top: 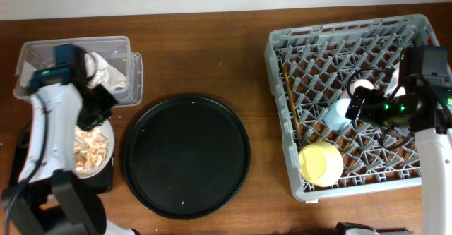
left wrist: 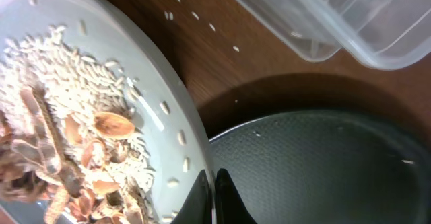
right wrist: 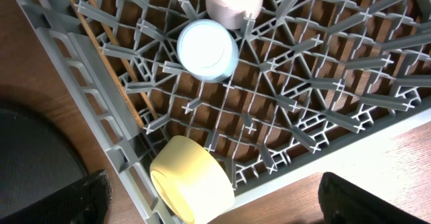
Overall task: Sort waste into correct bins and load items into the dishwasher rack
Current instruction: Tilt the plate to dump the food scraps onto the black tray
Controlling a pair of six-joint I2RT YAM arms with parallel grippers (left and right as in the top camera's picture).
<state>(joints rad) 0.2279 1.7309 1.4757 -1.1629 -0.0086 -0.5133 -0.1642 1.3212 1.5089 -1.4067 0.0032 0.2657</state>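
grey-white round plate [left wrist: 101, 35] of beige-brown flaky food scraps [left wrist: 40, 163] over the shallow black rectangular tray [top: 106, 182], rim pinched by my left gripper [left wrist: 214, 187] (right gripper [right wrist: 215, 194] spread wide, empty); a slipping edge-grip could scatter scraps.

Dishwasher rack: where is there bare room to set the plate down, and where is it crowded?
Bare pegs run across the dishwasher rack along its far wall, behind the pink cup, and along the near wall right of the yellow bowl. Crowded: the left side, with chopsticks, blue cup and bowl; the right tool hangs open above.
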